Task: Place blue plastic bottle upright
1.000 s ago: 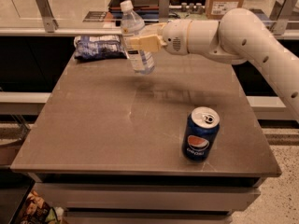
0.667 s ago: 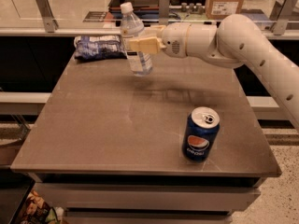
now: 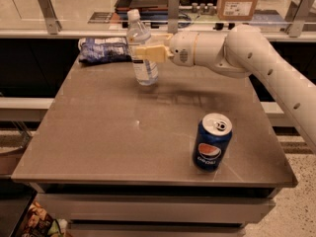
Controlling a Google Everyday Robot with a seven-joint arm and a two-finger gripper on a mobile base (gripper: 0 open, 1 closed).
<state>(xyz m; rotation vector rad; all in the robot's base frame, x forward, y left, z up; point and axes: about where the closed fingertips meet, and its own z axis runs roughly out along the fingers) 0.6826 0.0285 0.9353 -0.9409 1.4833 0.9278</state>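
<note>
Setting the bottle (image 3: pixel 146 74) down upright looks like the step now; the claw (image 3: pixel 141 53) grips its middle, upper left of frame. Next it should let go slowly.

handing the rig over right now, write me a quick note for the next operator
Arm: the gripper is shut on the blue plastic bottle around its middle, over the far left part of the table.
Bottle: near upright, cap up; whether its base touches the table cannot be told.
Also: Pepsi can upright front right, snack bag lying at the far left edge.
Done: bottle held upright.
Left: seat the base flat, open the gripper, withdraw the arm.
</note>
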